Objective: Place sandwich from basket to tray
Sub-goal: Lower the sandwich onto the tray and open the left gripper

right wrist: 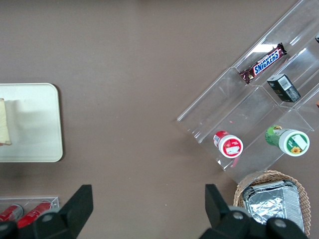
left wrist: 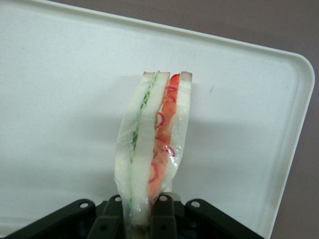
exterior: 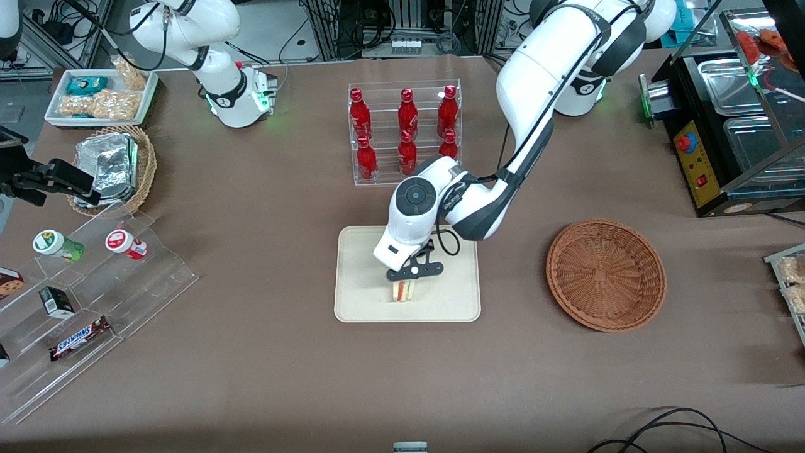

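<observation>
The sandwich (exterior: 403,290) is a wedge of white bread with red and green filling. It stands on edge over the middle of the cream tray (exterior: 358,296). My left gripper (exterior: 409,277) is right above it and shut on its upper end. In the left wrist view the black fingers (left wrist: 164,211) pinch the sandwich (left wrist: 152,134) above the tray (left wrist: 60,99). I cannot tell whether it touches the tray. The reddish-brown basket (exterior: 605,274) lies empty beside the tray, toward the working arm's end. The right wrist view shows the tray (right wrist: 35,124) and an edge of the sandwich (right wrist: 4,122).
A clear rack of red bottles (exterior: 405,132) stands farther from the camera than the tray. A clear stepped shelf with snacks (exterior: 94,283), a tan basket of foil packs (exterior: 116,167) and a white snack tray (exterior: 100,94) lie toward the parked arm's end. A black appliance (exterior: 736,126) stands toward the working arm's end.
</observation>
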Controlling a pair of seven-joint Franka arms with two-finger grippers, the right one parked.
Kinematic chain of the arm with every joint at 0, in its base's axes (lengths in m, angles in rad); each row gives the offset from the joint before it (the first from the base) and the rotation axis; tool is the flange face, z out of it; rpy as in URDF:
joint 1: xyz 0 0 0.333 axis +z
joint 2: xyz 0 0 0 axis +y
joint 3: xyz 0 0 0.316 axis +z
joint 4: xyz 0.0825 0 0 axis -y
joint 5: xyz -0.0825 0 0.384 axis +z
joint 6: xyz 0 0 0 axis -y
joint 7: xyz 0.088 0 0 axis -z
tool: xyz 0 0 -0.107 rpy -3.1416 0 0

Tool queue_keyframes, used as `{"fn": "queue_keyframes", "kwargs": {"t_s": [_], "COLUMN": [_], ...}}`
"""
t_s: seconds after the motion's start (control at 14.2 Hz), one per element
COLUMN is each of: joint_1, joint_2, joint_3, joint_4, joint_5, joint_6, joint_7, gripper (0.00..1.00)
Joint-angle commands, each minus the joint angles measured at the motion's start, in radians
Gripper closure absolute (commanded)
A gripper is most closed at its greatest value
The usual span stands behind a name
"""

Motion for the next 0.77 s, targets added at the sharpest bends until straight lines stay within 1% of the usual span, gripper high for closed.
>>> {"fn": "queue_keyframes", "kwargs": {"t_s": [0.0, 0.14, 0.21, 0.28, 0.35, 0.56, 0.7], "joint_1": [-0.021, -0.019, -0.019, -0.019, -0.016, -0.015, -0.01], "joint_2": [-0.012, -0.005, -0.006, -0.012, -0.024, -0.086, -0.167], "joint_3": [0.009, 0.009, 0.009, 0.009, 0.009, 0.009, 0.009], "joint_4": [-0.004, -0.012, -0.028, -0.027, -0.026, -0.027, -0.024], "joint_5": [0.024, 0.037, 0.035, 0.029, 0.023, 0.018, 0.02], "joint_6": [-0.033, -0.031, -0.025, -0.026, -0.036, -0.103, -0.198], "joint_7": [0.006, 0.004, -0.003, -0.006, -0.01, -0.019, -0.043], "gripper": [0.97, 0.92, 0.82, 0.54, 0.01, 0.0, 0.0]}}
